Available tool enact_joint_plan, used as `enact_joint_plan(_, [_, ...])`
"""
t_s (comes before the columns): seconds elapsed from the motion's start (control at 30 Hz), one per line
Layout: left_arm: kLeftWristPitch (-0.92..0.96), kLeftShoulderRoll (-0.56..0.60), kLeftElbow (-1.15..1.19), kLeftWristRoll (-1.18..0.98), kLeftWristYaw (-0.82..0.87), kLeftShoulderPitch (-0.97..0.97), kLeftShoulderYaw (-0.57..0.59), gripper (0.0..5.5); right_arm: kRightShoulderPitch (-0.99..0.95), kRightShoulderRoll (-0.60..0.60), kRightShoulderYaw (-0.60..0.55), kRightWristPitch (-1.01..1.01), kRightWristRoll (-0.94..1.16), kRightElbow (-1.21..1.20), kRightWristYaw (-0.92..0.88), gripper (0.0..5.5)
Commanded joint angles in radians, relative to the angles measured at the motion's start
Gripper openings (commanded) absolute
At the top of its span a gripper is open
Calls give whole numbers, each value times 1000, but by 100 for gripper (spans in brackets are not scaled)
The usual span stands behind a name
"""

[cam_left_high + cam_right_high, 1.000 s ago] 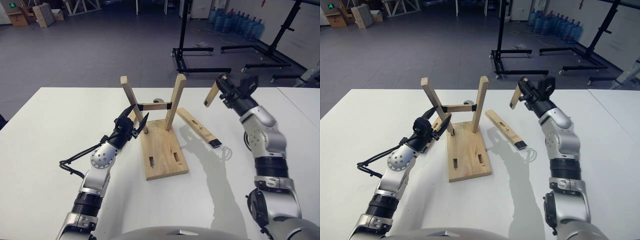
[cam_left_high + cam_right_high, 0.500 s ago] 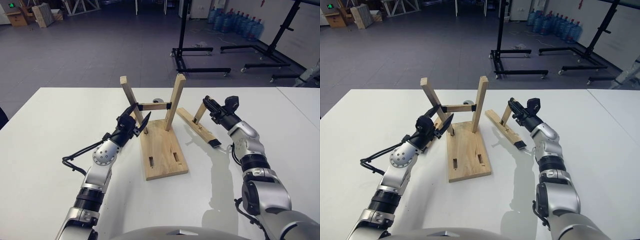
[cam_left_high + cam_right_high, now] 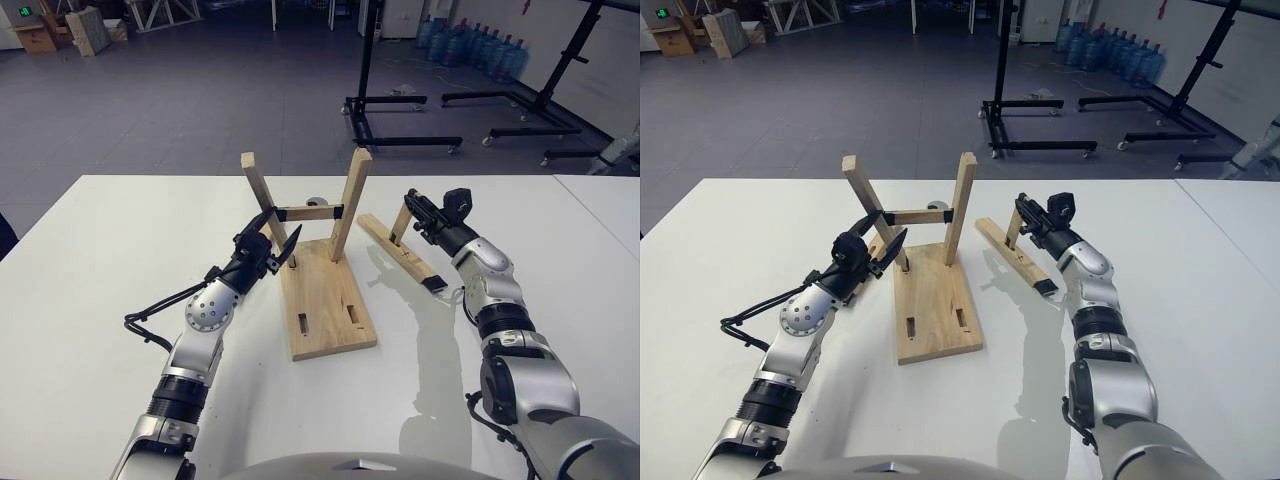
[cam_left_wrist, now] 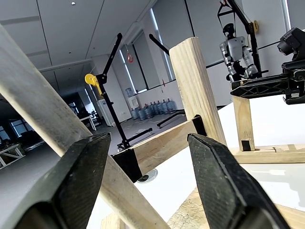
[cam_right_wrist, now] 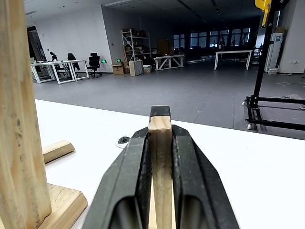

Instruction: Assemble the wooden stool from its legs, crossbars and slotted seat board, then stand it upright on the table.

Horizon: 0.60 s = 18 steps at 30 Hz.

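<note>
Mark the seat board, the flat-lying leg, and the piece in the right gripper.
seat board [image 3: 325, 290]: left eye view, bare top between slots.
flat-lying leg [image 3: 419, 269]: left eye view, near half.
short crossbar [image 5: 161, 138]: right wrist view, narrow edge facing camera.

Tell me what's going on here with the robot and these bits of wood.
A humanoid robot is partway through building a wooden stool. The seat board lies flat on the table, with a left leg and a right leg standing in it, joined by a crossbar. The left gripper has its fingers open at the left leg. The right gripper is shut on a short crossbar, holding it upright with its lower end on a loose leg lying on the table.
</note>
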Motion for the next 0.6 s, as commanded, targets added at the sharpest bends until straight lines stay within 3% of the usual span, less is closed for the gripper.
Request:
enact_joint_plan(0.03, [-14,11,0,9,-1,10,1,293,80,19,17,37,-23,-30,-5,39])
enact_joint_plan(0.33, [-33,13,36,14,6,-20,7,293,130,8,21,58,-34,-112,-53,39])
enact_joint_plan(0.6, [-43,9,51,17,7,-27,3,293,206,9,95,143,-106,-123,-115,39])
